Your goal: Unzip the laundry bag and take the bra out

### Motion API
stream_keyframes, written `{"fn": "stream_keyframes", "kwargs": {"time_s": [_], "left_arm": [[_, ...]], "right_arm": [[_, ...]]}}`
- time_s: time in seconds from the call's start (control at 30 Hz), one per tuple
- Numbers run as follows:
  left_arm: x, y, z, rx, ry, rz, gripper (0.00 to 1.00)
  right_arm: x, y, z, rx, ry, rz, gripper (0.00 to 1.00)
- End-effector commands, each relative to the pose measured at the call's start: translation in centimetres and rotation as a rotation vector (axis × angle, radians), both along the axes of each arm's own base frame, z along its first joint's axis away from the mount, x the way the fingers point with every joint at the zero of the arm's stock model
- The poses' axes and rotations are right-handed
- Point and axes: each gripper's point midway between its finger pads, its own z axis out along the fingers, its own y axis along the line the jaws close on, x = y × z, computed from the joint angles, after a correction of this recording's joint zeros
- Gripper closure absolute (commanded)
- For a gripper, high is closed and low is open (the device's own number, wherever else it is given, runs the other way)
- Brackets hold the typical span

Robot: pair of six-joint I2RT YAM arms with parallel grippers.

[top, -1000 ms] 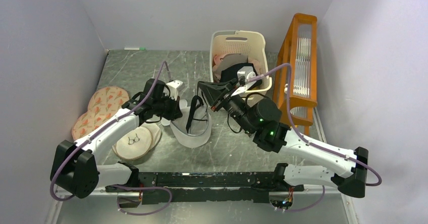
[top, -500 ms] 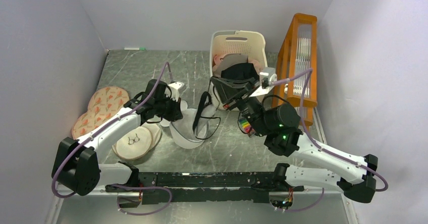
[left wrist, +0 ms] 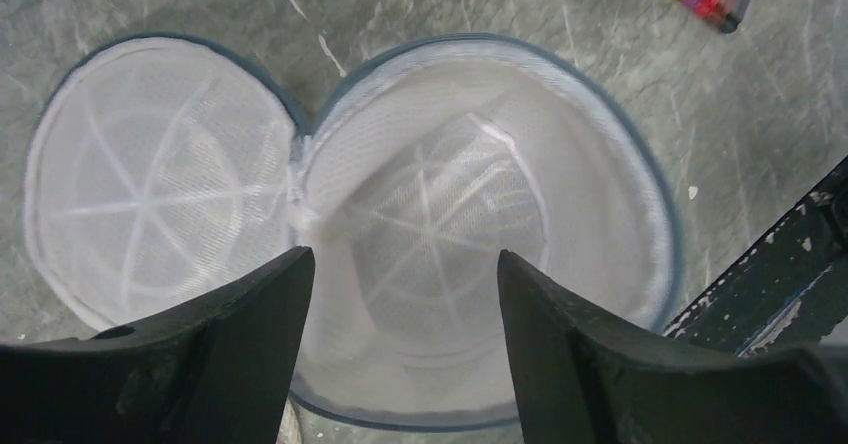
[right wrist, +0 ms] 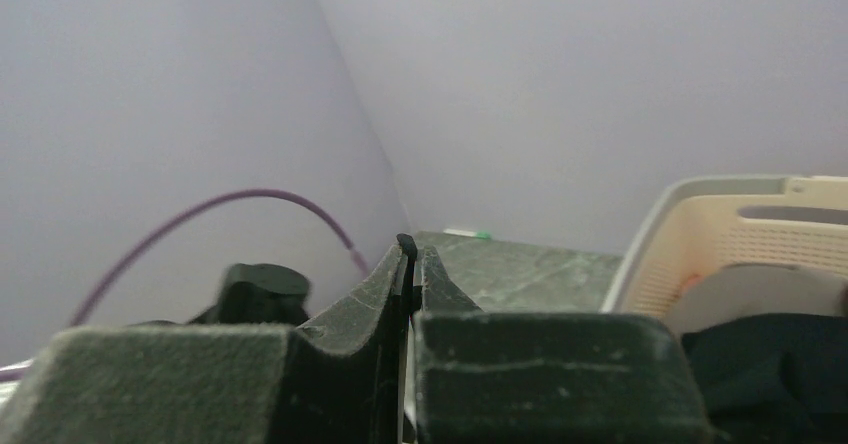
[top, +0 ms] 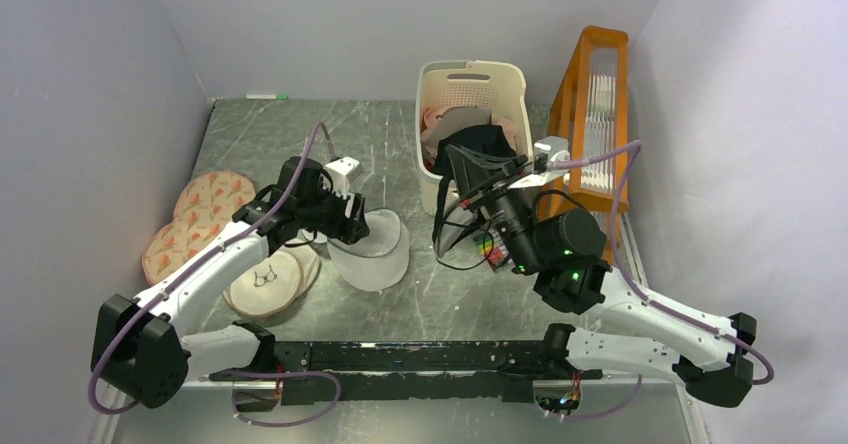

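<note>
— What do we have at the far left?

— Pink patterned pads (top: 200, 207) lie on the table (top: 300, 134) by the wall, and a cream pad (top: 262, 282) lies just beside them.

— And our left gripper (top: 352, 226)?

— It hangs over the laundry bag (top: 372, 256). In the wrist view its fingers (left wrist: 235, 349) stand wide apart and grip nothing. We cannot tell whether their tips touch the mesh.

— Where does the bag sit?

— On the table in front of the left arm. It is unzipped, with one half folded out flat to the left, and between the fingers we look straight down into the other half (left wrist: 440, 254).

— What lies past it?

— A bundle of coloured markers (top: 487, 249) on the table.

— And the right gripper (top: 488, 182)?

— Its fingers (right wrist: 550, 384) are pressed together on a thin black strip. From above we see the bra (top: 466, 164) hanging from it, well apart from the bag. The bra is up off the table in front of the cream basket (top: 470, 79), its straps dangling below.

— Farthest right?

— An orange rack (top: 590, 114) stands against the wall.
</note>
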Motion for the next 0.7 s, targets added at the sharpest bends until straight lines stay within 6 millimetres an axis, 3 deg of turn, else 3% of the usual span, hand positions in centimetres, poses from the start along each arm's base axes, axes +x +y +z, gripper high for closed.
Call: {"fn": "stream_keyframes", "kwargs": {"time_s": [0.0, 0.23, 0.67], "left_arm": [[0.7, -0.3, 2.3, -0.026, -0.082, 0.002, 0.19], [1.0, 1.0, 3.6, -0.015, -0.141, 0.068, 0.13], [1.7, 3.7, 6.6, -0.002, -0.270, 0.221, 0.12]], "right_arm": [[1.8, -1.0, -0.4, -0.078, 0.016, -0.137, 1.00], [2.9, -0.3, -1.9, -0.150, 0.062, -0.184, 1.00], [3.5, 1.6, -1.1, -0.172, 0.019, -0.176, 1.00]]}}
